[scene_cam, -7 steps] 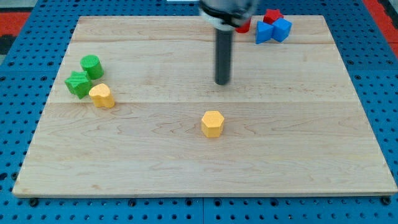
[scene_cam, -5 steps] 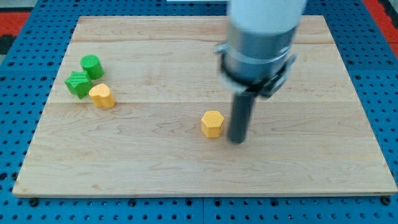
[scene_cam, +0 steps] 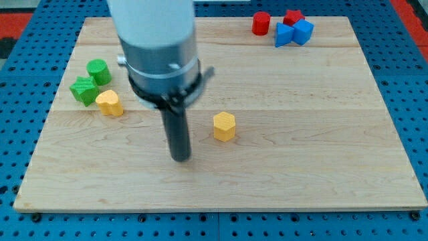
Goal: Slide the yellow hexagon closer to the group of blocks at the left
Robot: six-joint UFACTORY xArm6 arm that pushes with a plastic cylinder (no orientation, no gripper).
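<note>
The yellow hexagon (scene_cam: 225, 126) sits mid-table (scene_cam: 314, 167), well apart from the group at nine o'clock: yellow heart (scene_cam: 109, 104), green star (scene_cam: 84, 90), green cylinder (scene_cam: 98, 71). My tip (scene_cam: 180, 158) stands at its eight o'clock, on the group's side. No fingers exist, so nothing is grasped. Pushing from here would likely drive the hexagon away.

Board (scene_cam: 301, 174): pale wood, visible grain, plank seams, smooth matt finish. 
Surround (scene_cam: 20, 27), frame edges: blue perforated sheet, looks like plastic or painted metal; cannot tell which. 
Rod, frame centre-left, ending in my tip (scene_cam: 180, 159): dark, matt. 
Housing (scene_cam: 157, 40) above rod: light grey, smooth, slight sheen, blurred. 
Yellow hexagon (scene_cam: 225, 126), green blocks (scene_cam: 90, 80) at left, red and blue blocks (scene_cam: 284, 27) at upper right: plastic-looking, matt, solid colour.
</note>
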